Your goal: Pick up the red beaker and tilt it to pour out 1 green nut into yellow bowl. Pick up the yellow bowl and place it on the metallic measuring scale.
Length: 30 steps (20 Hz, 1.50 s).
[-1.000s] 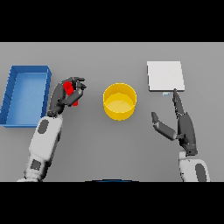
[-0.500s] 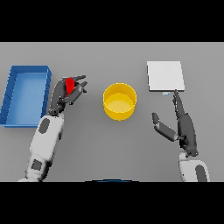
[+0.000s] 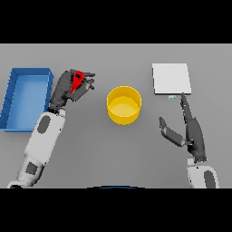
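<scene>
Yellow bowl (image 3: pixel 123 105) sits mid-surface; I see nothing in it but its own yellow floor. Blue tray (image 3: pixel 26 97) at far left looks bare inside. Left hand (image 3: pixel 68 87) has its fingers curled round the red beaker (image 3: pixel 77 81), just right of the tray; contents hidden from me. Against half a second ago, the beaker shows slightly wider at the mouth and more tilted. Right hand (image 3: pixel 190 129) lies unchanged, fingers straight and spread, tips just below the metallic scale (image 3: pixel 171 78).
</scene>
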Each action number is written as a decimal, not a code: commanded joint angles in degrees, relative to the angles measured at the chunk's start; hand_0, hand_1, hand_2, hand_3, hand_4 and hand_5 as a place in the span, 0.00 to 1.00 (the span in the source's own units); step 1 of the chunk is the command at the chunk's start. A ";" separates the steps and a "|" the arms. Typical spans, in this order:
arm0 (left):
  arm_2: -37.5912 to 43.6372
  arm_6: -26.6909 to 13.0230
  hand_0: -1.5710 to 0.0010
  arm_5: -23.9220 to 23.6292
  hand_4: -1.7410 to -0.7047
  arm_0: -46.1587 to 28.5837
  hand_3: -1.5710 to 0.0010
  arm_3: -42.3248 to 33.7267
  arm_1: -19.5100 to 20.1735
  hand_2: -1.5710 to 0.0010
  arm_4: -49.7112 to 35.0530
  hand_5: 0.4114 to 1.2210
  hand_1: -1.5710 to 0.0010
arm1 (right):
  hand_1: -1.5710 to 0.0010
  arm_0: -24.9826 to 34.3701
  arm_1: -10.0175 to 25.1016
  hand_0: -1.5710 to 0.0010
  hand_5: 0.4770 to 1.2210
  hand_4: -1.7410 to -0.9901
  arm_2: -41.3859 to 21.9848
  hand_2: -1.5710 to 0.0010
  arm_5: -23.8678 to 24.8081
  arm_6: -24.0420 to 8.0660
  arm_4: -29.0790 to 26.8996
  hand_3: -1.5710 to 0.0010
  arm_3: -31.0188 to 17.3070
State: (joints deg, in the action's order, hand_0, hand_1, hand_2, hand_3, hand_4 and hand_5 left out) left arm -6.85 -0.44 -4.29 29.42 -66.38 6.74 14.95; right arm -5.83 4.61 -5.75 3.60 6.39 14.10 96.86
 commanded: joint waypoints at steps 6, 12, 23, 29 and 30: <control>-4.95 -4.63 0.00 1.03 0.01 5.31 0.01 3.31 1.79 0.00 4.76 0.87 0.00 | 1.00 0.62 -0.93 1.00 0.27 0.65 -0.99 1.00 0.43 -2.68 1.16 1.00 0.36; -15.52 -11.94 0.00 1.79 0.00 12.25 0.00 6.95 5.53 0.00 17.76 0.89 0.00 | 1.00 0.32 -0.84 1.00 0.28 0.65 -0.77 1.00 -0.26 -3.31 0.20 1.00 1.24; -32.23 -11.15 0.00 12.62 0.05 24.10 0.11 10.83 10.64 0.00 33.15 0.99 0.00 | 1.00 -0.39 -1.19 1.00 0.29 0.60 0.00 1.00 -0.22 -1.69 -1.00 1.00 0.26; -41.78 -4.84 0.00 17.16 0.02 30.63 0.08 15.34 9.77 0.00 38.80 1.00 0.00 | 1.00 0.04 -2.62 1.00 0.24 0.59 0.55 1.00 -0.18 -0.91 -2.93 1.00 -0.28; -43.33 -4.24 0.00 17.94 0.01 31.35 0.06 15.62 10.24 0.00 39.78 1.00 0.00 | 1.00 -0.01 -2.81 1.00 0.23 0.60 0.28 1.00 -0.02 -0.84 -2.64 1.00 -0.01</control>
State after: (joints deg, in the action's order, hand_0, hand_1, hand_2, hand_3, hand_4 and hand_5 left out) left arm -50.18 -4.65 13.68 60.76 -50.76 17.00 54.62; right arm -5.84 1.79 -5.47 3.57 5.62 11.46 96.85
